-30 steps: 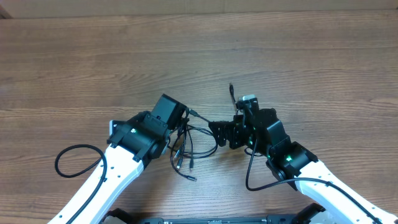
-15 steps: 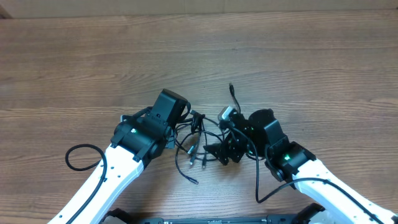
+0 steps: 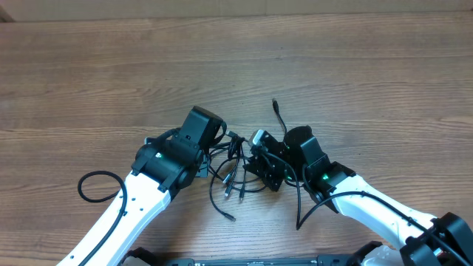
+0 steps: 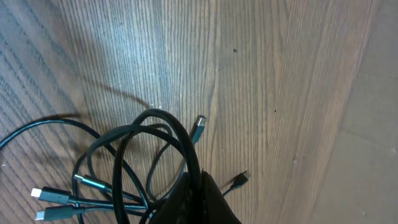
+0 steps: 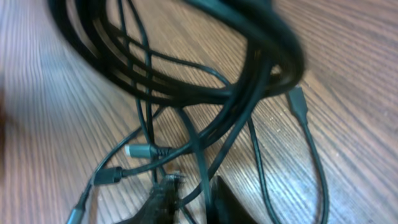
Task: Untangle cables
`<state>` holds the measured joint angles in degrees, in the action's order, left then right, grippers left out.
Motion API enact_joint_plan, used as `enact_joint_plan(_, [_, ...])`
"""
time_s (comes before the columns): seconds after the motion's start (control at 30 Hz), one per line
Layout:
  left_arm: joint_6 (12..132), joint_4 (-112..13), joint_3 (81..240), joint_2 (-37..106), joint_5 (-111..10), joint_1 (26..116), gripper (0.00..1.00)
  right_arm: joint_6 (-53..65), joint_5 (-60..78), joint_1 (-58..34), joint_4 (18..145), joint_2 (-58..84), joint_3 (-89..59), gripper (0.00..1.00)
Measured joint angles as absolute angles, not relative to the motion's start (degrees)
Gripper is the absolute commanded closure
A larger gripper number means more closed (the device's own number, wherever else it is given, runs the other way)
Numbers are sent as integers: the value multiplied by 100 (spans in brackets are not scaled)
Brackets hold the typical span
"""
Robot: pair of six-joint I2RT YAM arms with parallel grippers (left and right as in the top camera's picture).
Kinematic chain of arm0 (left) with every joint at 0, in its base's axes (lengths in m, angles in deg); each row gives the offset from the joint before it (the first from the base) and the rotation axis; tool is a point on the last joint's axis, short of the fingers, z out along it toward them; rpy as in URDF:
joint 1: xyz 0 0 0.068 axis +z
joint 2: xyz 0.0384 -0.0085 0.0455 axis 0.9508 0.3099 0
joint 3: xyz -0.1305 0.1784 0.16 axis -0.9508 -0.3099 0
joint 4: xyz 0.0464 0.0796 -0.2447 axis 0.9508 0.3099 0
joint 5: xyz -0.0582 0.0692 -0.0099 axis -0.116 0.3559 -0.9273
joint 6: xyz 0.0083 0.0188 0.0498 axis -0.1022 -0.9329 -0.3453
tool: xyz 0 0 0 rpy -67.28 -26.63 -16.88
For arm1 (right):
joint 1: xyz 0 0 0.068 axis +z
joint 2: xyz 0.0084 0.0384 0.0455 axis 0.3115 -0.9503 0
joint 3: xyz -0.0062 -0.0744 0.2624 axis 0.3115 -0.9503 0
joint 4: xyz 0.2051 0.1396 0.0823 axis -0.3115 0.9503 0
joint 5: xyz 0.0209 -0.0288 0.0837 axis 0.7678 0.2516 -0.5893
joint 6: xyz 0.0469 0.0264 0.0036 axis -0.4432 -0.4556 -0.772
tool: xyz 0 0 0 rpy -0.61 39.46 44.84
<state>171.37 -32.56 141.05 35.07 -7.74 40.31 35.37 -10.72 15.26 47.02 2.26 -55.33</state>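
- Right arm has swung in toward the tangle since a second ago. Its end effector (image 5: 193, 198) was spread then; now its fingers are drawn close, with a thin strand pinched between them.
- Left end effector (image 4: 196, 199) is clamped together on a loop of the cables (image 3: 229, 177), which arches up out of it.
- Cables sit bunched between the two arms, in the front middle of the surface (image 3: 355, 66), near its front edge.
- Wide bare wood lies behind the tangle and to both sides. The far edge runs along the top of the overhead view.
- Bunch runs mostly front to back: plug ends (image 3: 230, 193) trail toward the robot, while one loose end (image 3: 275, 106) points the other way, toward the far edge.
- Both arms crowd the tangle closely — the open room is all on the far side.
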Motion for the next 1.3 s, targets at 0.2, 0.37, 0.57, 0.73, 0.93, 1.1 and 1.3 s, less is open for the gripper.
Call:
enact_joint_plan(0.2, [17137, -3236, 14105, 3507, -772, 4031, 94, 3478, -1112, 1526, 4685, 230, -5533, 96])
enact_joint_plan(0.37, [17137, -3157, 14105, 3507, -772, 4031, 94, 3283, -1112, 1480, 4689, 322, -5533, 96])
enact_joint_plan(0.57, [17137, -2801, 14105, 3507, -684, 4031, 96, 2544, -1103, 903, 4689, 965, -5533, 96])
enact_joint_plan(0.73, [17144, -2500, 14105, 3504, -621, 4031, 95, 1465, -1013, 121, 4910, 1483, -5533, 96])
enact_joint_plan(0.93, [17144, -2462, 14105, 3502, -621, 4031, 96, 199, -961, -590, 5183, 1625, -5533, 96])
enact_joint_plan(1.1, [17144, -2347, 14105, 3502, -621, 4031, 96, -533, -946, -808, 5253, 1623, -5533, 96])
enact_joint_plan(1.3, [17144, -2218, 14105, 3502, -623, 4031, 95, -1224, -808, -841, 5251, 1623, -5533, 96])
